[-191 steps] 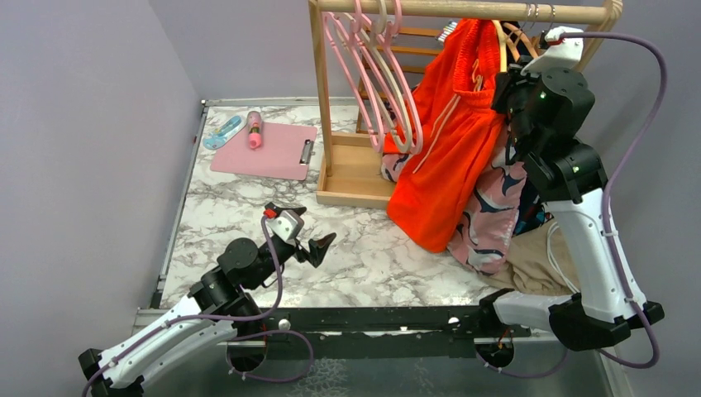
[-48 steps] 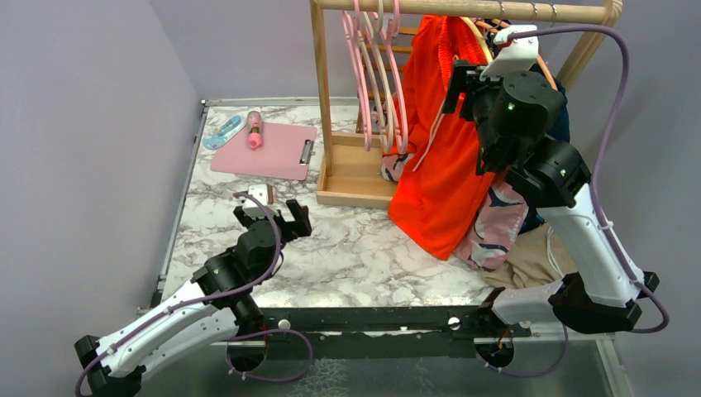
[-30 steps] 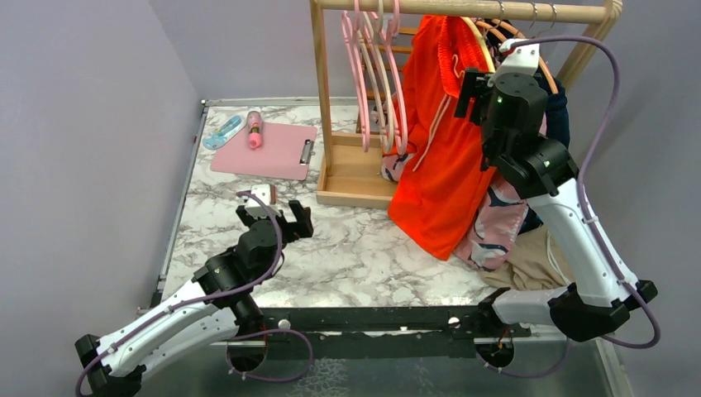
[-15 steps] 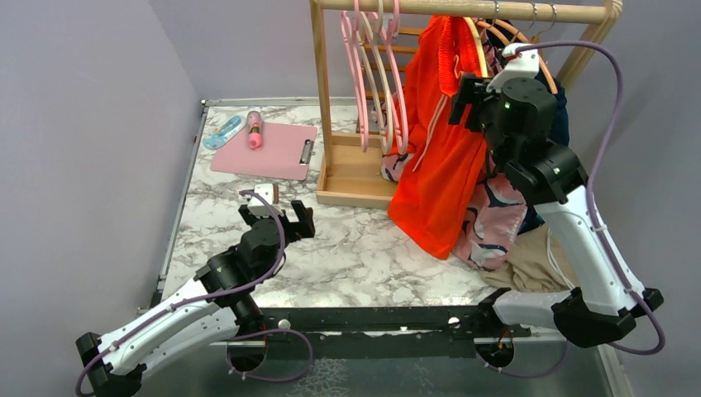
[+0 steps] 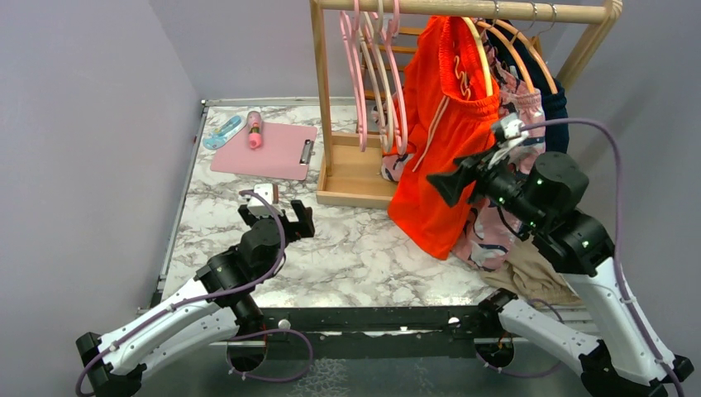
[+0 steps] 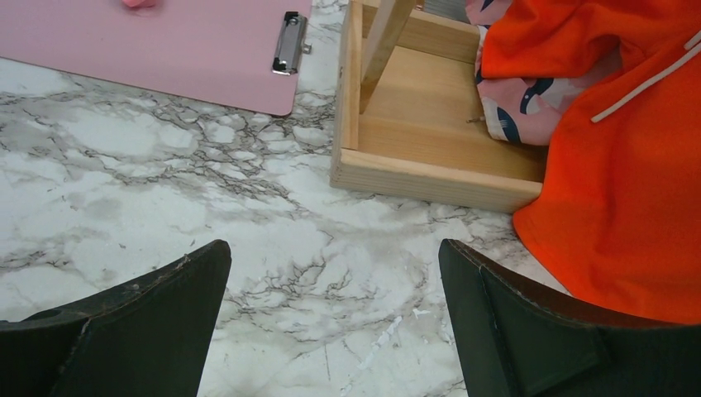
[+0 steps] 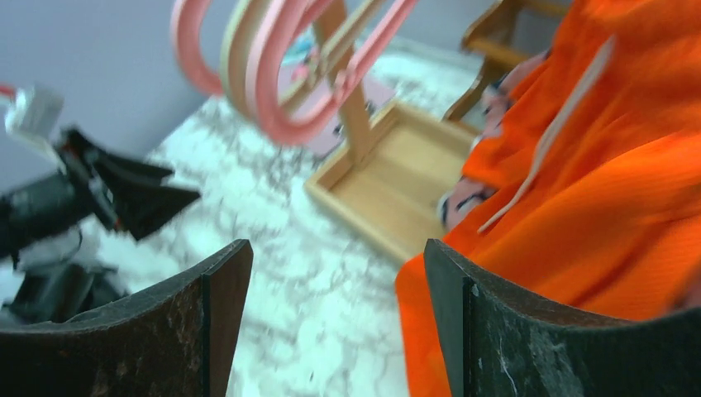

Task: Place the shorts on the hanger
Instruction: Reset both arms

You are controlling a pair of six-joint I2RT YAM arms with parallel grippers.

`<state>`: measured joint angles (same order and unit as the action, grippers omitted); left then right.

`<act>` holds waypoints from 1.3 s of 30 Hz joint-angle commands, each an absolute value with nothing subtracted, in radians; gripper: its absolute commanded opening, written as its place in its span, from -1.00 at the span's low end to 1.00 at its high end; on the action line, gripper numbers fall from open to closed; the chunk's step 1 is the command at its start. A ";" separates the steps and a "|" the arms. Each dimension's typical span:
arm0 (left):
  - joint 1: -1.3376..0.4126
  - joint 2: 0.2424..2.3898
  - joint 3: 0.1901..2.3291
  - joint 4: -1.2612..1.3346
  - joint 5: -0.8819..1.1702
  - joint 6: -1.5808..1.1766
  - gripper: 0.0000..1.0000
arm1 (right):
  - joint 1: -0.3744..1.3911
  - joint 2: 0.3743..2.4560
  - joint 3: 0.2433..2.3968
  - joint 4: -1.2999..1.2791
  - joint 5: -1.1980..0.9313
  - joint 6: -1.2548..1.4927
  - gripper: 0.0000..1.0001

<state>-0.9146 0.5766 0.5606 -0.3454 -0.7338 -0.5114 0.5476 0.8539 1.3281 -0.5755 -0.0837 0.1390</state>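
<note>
The bright orange-red shorts [image 5: 442, 124] hang from the rack's rod on the pale-yellow hanger [image 5: 482, 62], their white drawstring dangling. In the left wrist view the shorts [image 6: 628, 165] fill the right side; in the right wrist view the shorts [image 7: 595, 190] are blurred at the right. My right gripper [image 5: 450, 178] is open and empty, low in front of the shorts' lower half, pointing left; its wrist view shows the right gripper [image 7: 337, 248] with marble and an edge of the shorts between its jaws. My left gripper [image 5: 277, 217] hovers open and empty over the table; in its own view the left gripper [image 6: 332, 248] frames bare marble.
Pink hangers [image 5: 372, 66] hang left of the shorts and darker orange hangers [image 5: 517, 41] to the right. Pink patterned shorts [image 5: 488, 231] hang from the rack and a beige garment [image 5: 529, 269] lies below. The wooden rack base [image 5: 355, 178] and a pink clipboard [image 5: 264, 149] sit farther left.
My right arm has dropped from up near the rod and hanger to low in front of the shorts, jaws now open. The shorts stay hanging. The left arm has moved slightly.
</note>
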 commanded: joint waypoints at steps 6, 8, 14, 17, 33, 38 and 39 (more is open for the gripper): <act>-0.913 0.560 0.568 -0.331 -0.787 -0.501 0.98 | 0.546 0.698 0.967 -0.522 -0.341 0.230 0.58; -0.913 0.564 0.570 -0.332 -0.792 -0.506 0.98 | 0.546 0.681 0.887 -0.470 -0.357 0.265 0.58; -0.913 0.579 0.592 -0.366 -0.827 -0.585 0.98 | 0.546 0.685 0.698 -0.316 -0.358 0.324 0.58; -0.913 0.587 0.607 -0.398 -0.857 -0.635 0.98 | 0.547 0.726 0.651 -0.256 -0.385 0.329 0.70; -0.913 0.588 0.624 -0.415 -0.864 -0.646 0.98 | 0.739 0.898 0.714 -0.237 -0.073 0.298 0.78; -0.913 0.568 0.620 -0.413 -0.867 -0.644 0.98 | 0.739 0.900 0.756 -0.248 0.128 0.318 0.93; -0.913 0.568 0.621 -0.413 -0.865 -0.644 0.98 | 0.739 0.905 0.753 -0.240 0.158 0.330 0.97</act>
